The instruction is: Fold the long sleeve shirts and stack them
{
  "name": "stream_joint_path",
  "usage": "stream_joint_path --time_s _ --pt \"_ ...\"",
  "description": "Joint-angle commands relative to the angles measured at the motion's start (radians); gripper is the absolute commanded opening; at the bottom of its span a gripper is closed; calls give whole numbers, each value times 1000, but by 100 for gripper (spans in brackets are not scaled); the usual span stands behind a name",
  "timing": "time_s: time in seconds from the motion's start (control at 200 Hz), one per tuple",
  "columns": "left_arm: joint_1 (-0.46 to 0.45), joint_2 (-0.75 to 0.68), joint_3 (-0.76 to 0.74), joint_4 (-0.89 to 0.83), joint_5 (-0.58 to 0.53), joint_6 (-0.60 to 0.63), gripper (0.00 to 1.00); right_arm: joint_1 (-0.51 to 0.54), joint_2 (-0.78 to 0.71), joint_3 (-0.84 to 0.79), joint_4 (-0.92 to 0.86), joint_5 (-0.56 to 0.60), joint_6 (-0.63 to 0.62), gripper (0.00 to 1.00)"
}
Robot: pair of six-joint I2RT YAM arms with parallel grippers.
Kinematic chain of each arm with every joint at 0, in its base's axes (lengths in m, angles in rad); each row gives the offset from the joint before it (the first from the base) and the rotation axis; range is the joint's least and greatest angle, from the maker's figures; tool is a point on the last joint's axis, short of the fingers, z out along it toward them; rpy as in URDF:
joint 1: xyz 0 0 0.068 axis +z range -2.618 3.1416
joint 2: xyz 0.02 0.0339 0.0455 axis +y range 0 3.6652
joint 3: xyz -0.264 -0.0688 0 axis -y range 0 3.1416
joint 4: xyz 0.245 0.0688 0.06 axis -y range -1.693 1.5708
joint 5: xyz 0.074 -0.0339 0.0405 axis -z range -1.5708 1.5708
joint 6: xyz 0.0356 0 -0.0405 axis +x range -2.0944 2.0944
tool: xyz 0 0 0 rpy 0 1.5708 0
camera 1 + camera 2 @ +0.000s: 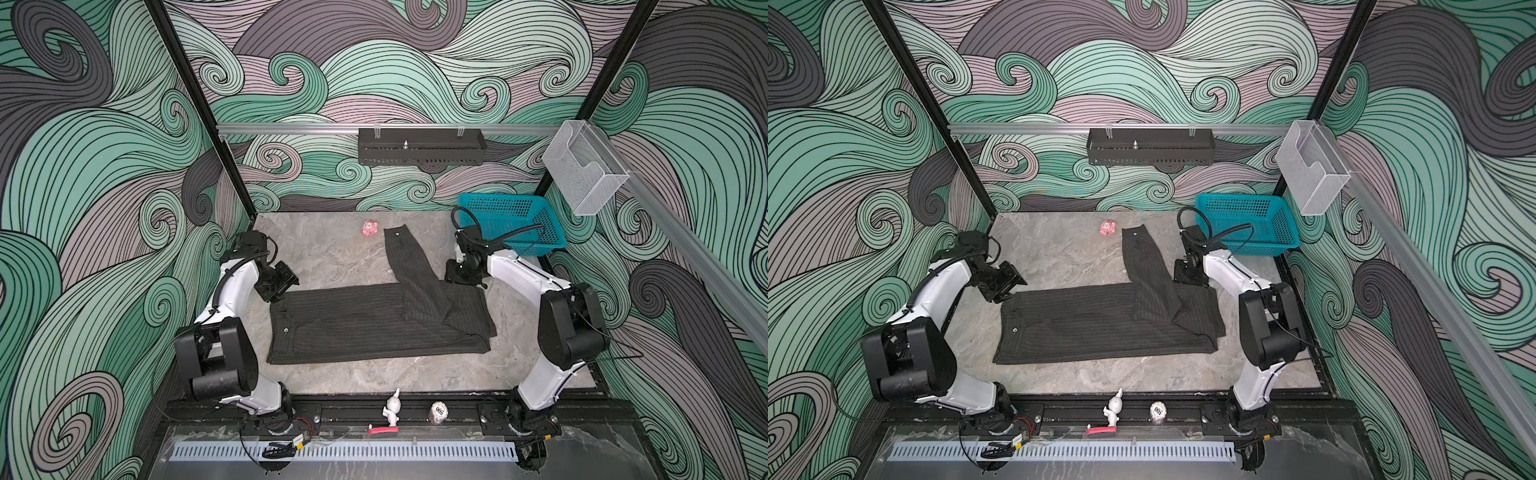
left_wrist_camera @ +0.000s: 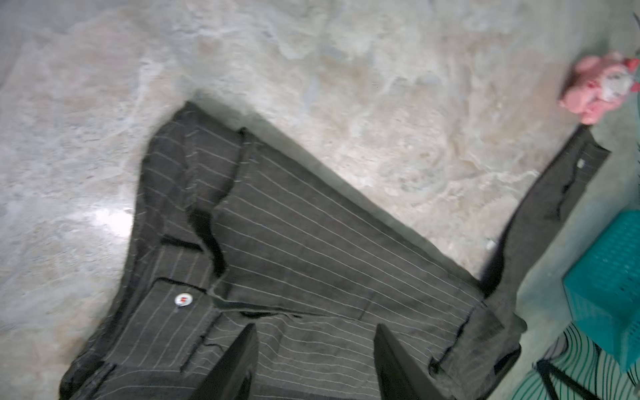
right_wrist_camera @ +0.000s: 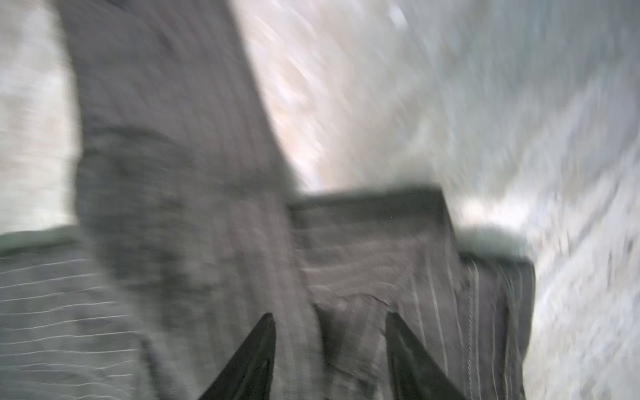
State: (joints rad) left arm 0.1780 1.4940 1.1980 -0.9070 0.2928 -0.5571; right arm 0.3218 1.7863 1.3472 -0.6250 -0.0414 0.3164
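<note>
A dark pinstriped long sleeve shirt (image 1: 365, 328) (image 1: 1096, 328) lies on the marble table, folded into a wide band. One sleeve (image 1: 405, 257) (image 1: 1142, 257) runs from it toward the back. My left gripper (image 1: 274, 295) (image 1: 1003, 296) hovers over the band's far left corner; in the left wrist view the gripper (image 2: 317, 329) is open above the cloth (image 2: 311, 242), near a white button (image 2: 182, 299). My right gripper (image 1: 463, 279) (image 1: 1187, 276) hangs at the far right edge, beside the sleeve's base. In the blurred right wrist view this gripper (image 3: 330, 317) is open over the fabric (image 3: 173, 242).
A teal mesh basket (image 1: 511, 224) (image 1: 1246, 224) (image 2: 609, 287) stands at the back right corner. A small pink toy (image 1: 369, 227) (image 1: 1107, 227) (image 2: 602, 90) lies near the sleeve's cuff. A white figurine (image 1: 392, 409) and a small can (image 1: 438, 411) sit on the front rail.
</note>
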Motion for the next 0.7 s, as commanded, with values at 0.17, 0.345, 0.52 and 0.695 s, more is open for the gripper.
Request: stream_joint_path --time_s 0.17,0.345,0.52,0.695 --pt "-37 -12 11 10 77 22 56 119 366 472 -89 31 -128 59" --pt "-38 -23 13 11 89 27 56 194 601 803 -212 73 -139 68" --pt "-37 -32 14 5 100 39 56 232 871 1199 -421 120 -109 71" --pt "-37 -41 17 0 106 52 56 238 949 1276 -453 161 -70 70"
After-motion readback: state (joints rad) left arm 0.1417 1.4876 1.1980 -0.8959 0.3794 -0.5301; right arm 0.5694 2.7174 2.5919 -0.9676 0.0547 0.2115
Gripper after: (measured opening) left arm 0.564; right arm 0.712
